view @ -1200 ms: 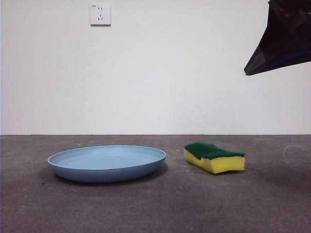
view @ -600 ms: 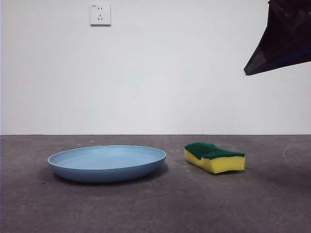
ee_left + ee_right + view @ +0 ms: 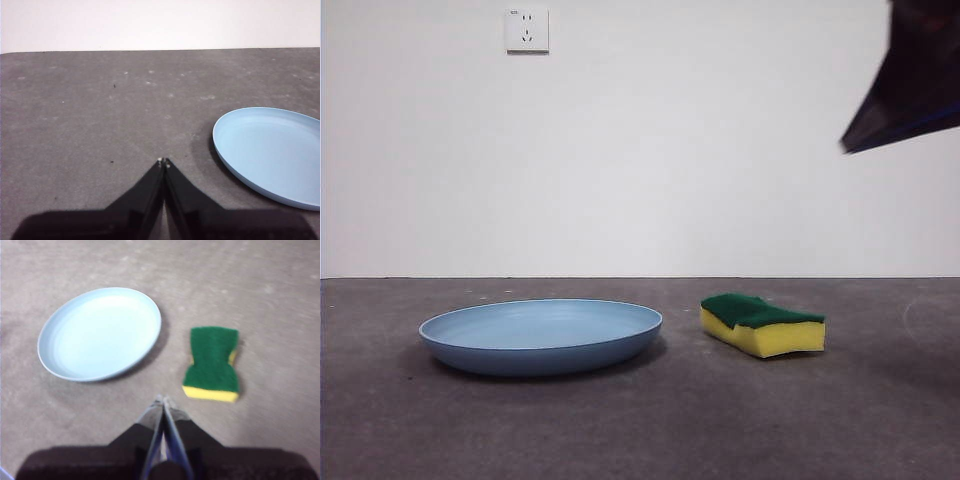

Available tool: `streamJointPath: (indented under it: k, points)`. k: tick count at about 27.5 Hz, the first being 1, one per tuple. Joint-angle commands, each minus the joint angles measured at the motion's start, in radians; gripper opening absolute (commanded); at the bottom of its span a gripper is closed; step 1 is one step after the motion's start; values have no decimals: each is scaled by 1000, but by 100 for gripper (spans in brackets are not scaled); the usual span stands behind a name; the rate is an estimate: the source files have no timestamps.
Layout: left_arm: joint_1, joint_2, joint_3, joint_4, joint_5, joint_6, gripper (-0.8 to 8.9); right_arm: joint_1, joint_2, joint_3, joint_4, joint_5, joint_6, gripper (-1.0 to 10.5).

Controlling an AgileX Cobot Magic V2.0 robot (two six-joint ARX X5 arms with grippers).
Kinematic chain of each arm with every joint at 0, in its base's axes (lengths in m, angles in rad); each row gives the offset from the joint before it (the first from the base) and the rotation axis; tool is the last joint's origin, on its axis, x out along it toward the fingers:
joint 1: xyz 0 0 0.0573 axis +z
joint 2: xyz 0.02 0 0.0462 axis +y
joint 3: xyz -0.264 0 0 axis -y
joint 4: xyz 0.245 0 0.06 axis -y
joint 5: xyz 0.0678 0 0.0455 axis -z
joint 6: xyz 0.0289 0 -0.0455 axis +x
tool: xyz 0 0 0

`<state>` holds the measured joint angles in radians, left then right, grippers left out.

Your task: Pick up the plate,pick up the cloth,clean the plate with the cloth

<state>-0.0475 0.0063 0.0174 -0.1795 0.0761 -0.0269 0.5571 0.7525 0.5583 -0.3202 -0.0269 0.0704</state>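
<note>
The light-blue plate [image 3: 540, 335] lies flat on the dark table, left of centre in the front view. To its right rests the cloth [image 3: 761, 324], a yellow sponge with a green top, apart from the plate. The right wrist view shows both the plate [image 3: 100, 333] and the cloth [image 3: 212, 363] from above, with my right gripper [image 3: 163, 400] shut and empty, high above them. That arm shows as a dark tip [image 3: 910, 80] at the top right. My left gripper [image 3: 163, 161] is shut and empty over bare table, beside the plate [image 3: 270, 152].
A grey speckled table [image 3: 640, 430] runs back to a white wall with a socket [image 3: 526, 29]. Bare table surrounds the plate and sponge.
The dark arm tip at the top right has shifted slightly to the right and looks blurred. Plate and sponge have not moved.
</note>
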Motion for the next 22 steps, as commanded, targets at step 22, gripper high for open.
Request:
streamJointPath:
  k: [22]
  points:
    - [3, -3, -13, 1, 4, 1, -1, -562, -734, -523, 258, -210, -6, 1]
